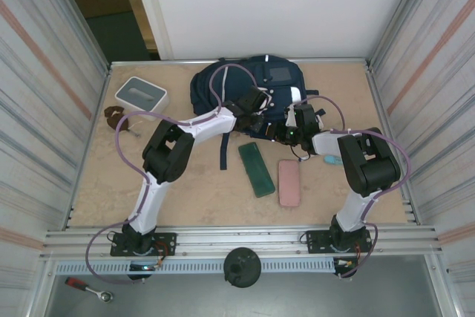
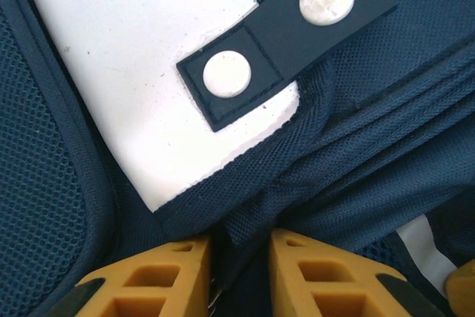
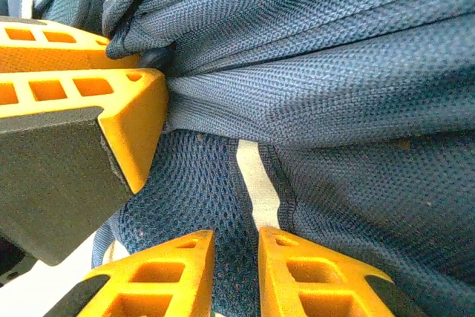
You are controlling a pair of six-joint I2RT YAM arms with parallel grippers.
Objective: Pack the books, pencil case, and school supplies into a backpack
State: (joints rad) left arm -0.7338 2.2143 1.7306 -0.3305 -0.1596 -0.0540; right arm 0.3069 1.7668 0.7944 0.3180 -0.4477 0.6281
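The navy backpack (image 1: 256, 79) lies at the back of the table, and both grippers are on its near edge. My left gripper (image 1: 254, 103) (image 2: 239, 246) is part open around a fold of the backpack's navy fabric (image 2: 256, 220), just below a white panel with buckle tabs (image 2: 148, 72). My right gripper (image 1: 295, 122) (image 3: 236, 239) is part open at the mesh fabric (image 3: 200, 183) beside a white trim line (image 3: 256, 183). The left gripper's fingers (image 3: 82, 87) show close beside it. A green pencil case (image 1: 256, 169) and a pink case (image 1: 289, 182) lie in front of the backpack. The books are out of view.
A white-and-grey square box (image 1: 141, 94) stands at the back left, with a small brown object (image 1: 115, 116) next to it. A small light-blue item (image 1: 332, 159) lies by the right arm. A loose backpack strap (image 1: 222, 150) trails toward the front. Metal walls close in both sides.
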